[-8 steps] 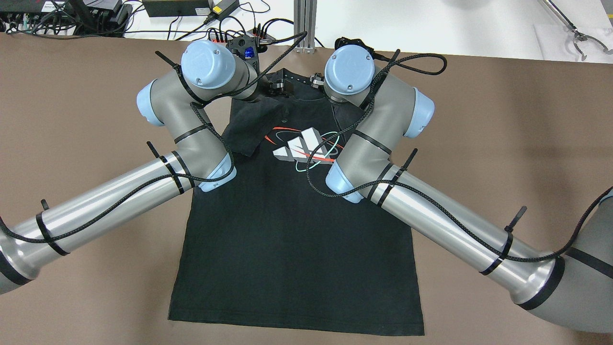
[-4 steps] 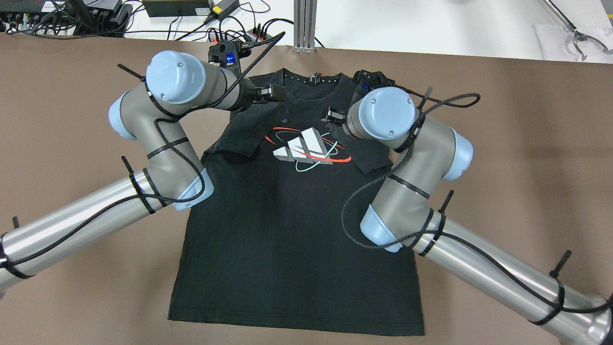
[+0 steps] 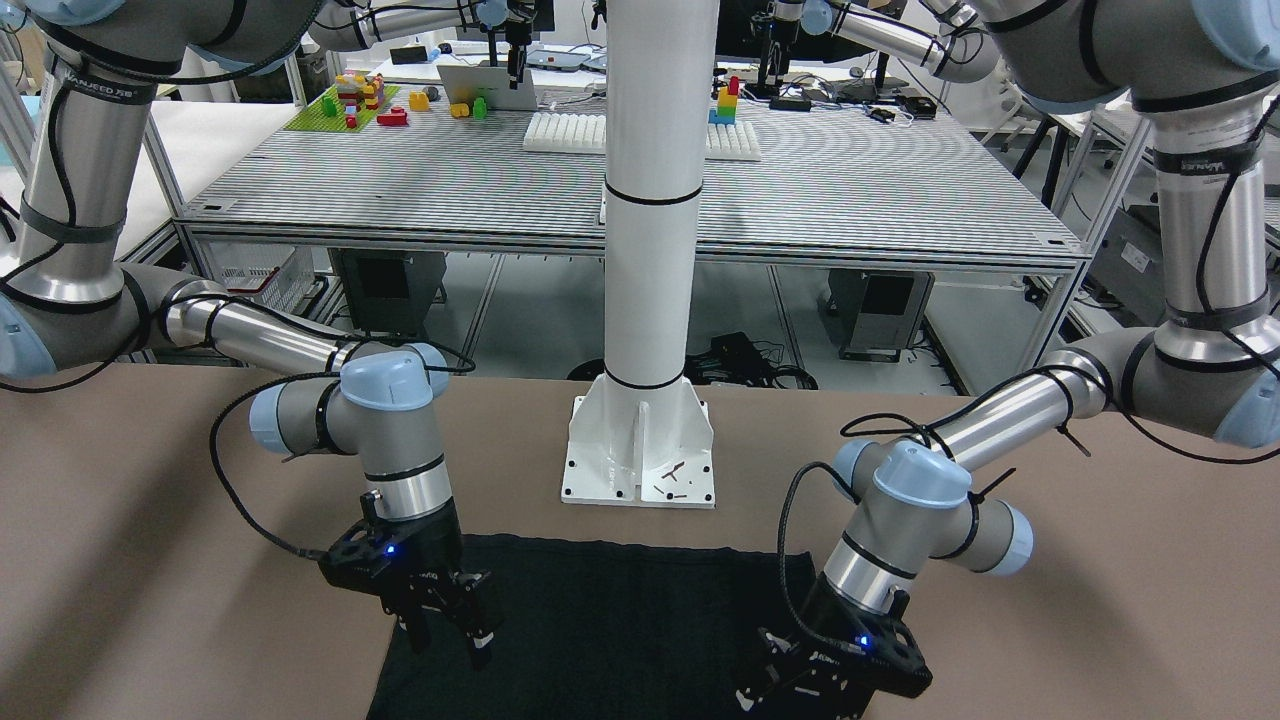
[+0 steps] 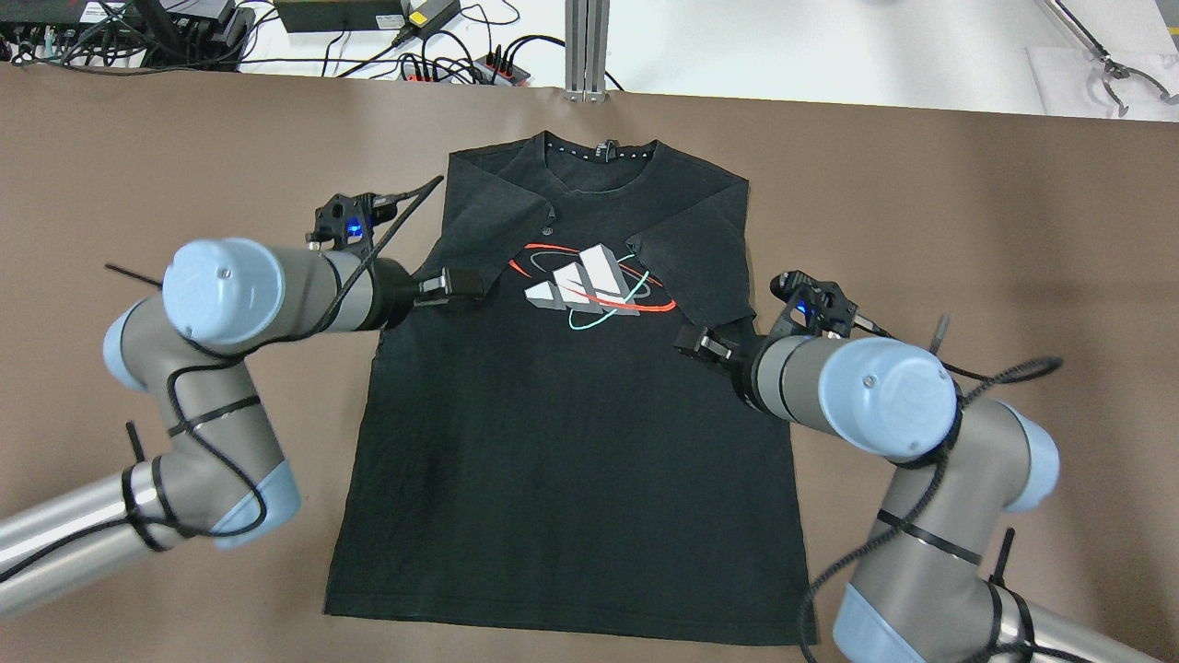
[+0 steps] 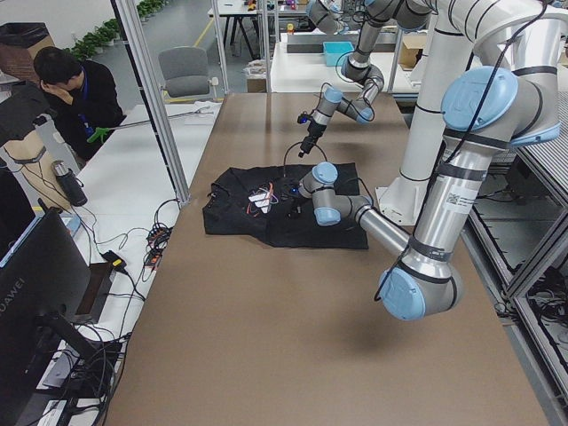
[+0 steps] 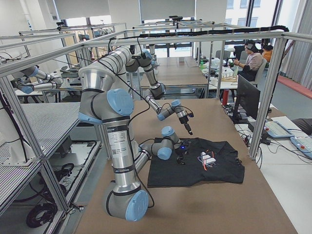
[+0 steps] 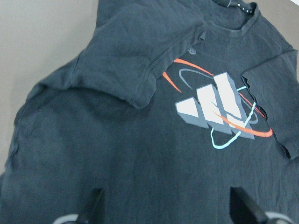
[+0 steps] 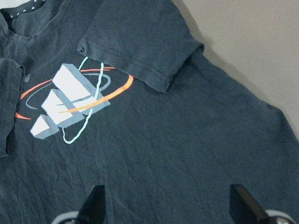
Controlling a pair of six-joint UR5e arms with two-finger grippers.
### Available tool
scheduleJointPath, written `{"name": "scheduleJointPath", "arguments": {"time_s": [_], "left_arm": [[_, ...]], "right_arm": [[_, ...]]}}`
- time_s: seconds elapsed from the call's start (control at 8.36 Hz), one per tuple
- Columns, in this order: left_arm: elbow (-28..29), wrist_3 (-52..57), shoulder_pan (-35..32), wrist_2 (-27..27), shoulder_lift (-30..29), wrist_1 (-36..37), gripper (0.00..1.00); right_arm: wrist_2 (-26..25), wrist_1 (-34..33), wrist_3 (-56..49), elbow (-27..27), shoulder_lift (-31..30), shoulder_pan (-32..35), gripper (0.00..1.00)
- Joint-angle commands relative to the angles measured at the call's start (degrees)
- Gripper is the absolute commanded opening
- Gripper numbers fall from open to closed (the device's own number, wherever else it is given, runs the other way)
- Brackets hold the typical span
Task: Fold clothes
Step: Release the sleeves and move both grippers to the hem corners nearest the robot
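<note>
The black T-shirt (image 4: 571,479) lies flat, print side up, at the middle of the brown table (image 4: 967,230). Its collar (image 4: 599,161) points to the table's far edge. Its hem lies toward the robot's edge, just in front of the base of the white post (image 3: 640,460). Both short sleeves are folded inward onto the chest. The sleeve on the left arm's side (image 4: 479,239) and the sleeve on the right arm's side (image 4: 705,267) flank the white three-bar print (image 4: 585,285) with its red and teal rings.

The left gripper (image 4: 458,282) is over the cuff of the near-side folded sleeve. Its fingers (image 7: 96,205) are spread wide and hold nothing. The right gripper (image 4: 693,340) is at the lower corner of the other folded sleeve. Its fingers (image 8: 241,201) are likewise spread wide, with only flat fabric visible between them.
</note>
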Motion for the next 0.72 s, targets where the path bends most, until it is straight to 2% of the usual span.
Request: {"name": "scheduleJointPath", "arguments": {"time_s": [0.0, 0.24, 0.36, 0.6], "left_arm": [[-12.69, -8.44, 9.15, 5.92, 13.11, 0.06, 0.94], [-18.33, -11.19, 15.03, 6.71, 22.16, 0.06, 0.94], [-19.05, -13.20, 17.67, 7.33, 24.82, -0.02, 0.94], [-18.97, -16.63, 25.22, 13.11, 27.38, -0.11, 0.94]], "right_arm": [[-5.86, 0.42, 6.58, 8.27, -9.27, -7.01, 0.94], [-9.81, 8.63, 12.54, 9.87, -15.51, -12.27, 0.94], [-13.75, 12.77, 13.26, 9.87, -19.46, -15.79, 0.94], [-20.26, 18.94, 15.89, 9.96, -26.32, -22.12, 0.94]]}}
